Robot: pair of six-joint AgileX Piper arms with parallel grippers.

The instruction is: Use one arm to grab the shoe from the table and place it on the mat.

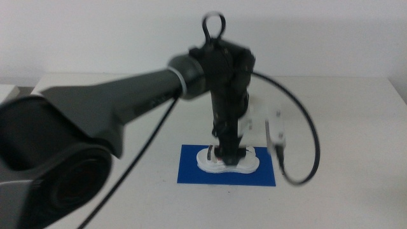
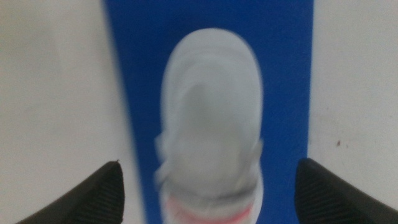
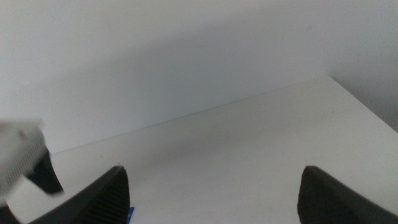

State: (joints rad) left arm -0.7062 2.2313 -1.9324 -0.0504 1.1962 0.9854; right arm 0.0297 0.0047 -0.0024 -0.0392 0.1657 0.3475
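We see the shoe (image 1: 230, 161) lying flat on the mat (image 1: 191, 172), at the mat's middle, its long side running left to right; in the left wrist view the shoe (image 2: 211, 124) is blurred, white, with a red strap at one end, and blue mat (image 2: 140, 74) shows on both of its long sides. The mat lies on the white tabletop (image 1: 343, 127), toward its near side. The left gripper (image 1: 227, 154) stands directly over the shoe, pointing down, and in the middle view we cannot tell whether it touches the shoe; its jaws are spread wide, one past each side of the shoe and clear of it. The left arm (image 1: 127, 102) reaches in from the left, a black cable (image 1: 310, 127) looping off its right side. The right gripper (image 3: 211, 193) waits out of the middle view, its jaws spread apart over bare tabletop (image 3: 249, 143).
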